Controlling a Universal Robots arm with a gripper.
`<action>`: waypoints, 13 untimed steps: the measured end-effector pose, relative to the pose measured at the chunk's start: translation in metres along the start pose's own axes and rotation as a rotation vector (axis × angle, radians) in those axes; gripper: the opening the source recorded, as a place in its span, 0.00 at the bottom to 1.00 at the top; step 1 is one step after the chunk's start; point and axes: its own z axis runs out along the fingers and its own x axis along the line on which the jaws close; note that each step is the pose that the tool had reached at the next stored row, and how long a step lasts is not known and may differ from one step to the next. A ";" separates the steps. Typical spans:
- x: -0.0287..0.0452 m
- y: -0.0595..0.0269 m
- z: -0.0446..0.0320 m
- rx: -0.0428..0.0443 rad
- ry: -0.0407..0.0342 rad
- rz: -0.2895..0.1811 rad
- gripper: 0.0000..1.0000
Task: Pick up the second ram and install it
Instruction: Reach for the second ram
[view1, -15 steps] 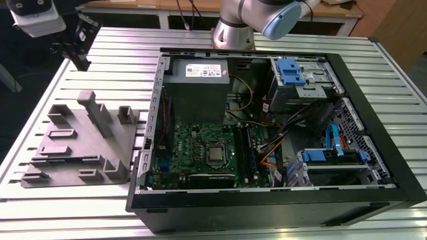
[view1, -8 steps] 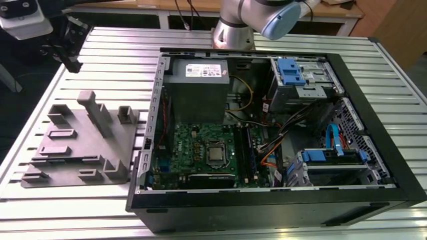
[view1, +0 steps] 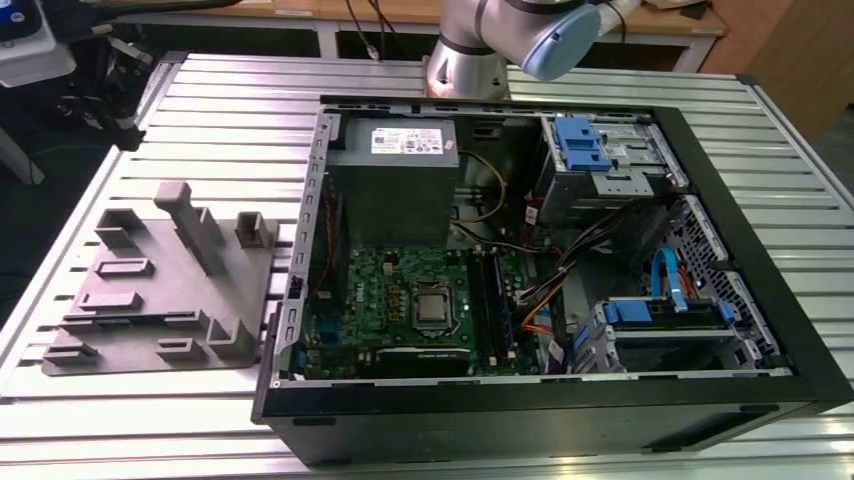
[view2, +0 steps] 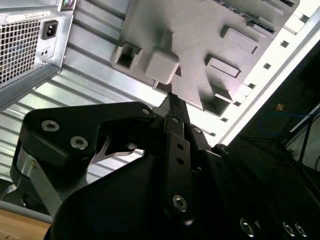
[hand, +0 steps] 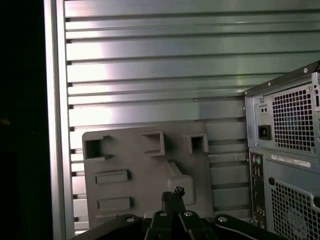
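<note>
While the black hand (view2: 169, 98) hangs near the grey plastic block tray (hand: 145, 170), fingers together and empty, the thin blue-green second ram (view1: 501, 300) seems seated well away in the green motherboard (view1: 394, 290).

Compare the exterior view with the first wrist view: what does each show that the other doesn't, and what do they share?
Exterior view: the inside of the open black computer case, with the green motherboard and blue drive brackets, plus the arm's silver-and-blue joint. First wrist view: the case's grey perforated rear panel with its power socket, and the black gripper, shut, facing the tray. Both: the grey plastic tray with upright blocks and the ribbed metal table.
</note>
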 end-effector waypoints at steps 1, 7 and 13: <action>0.0022 -0.0006 0.0004 0.0000 0.0000 0.000 0.07; 0.0138 -0.0054 0.0035 0.0000 0.0000 0.000 0.07; 0.0222 -0.0107 0.0082 0.0000 0.0000 0.000 0.07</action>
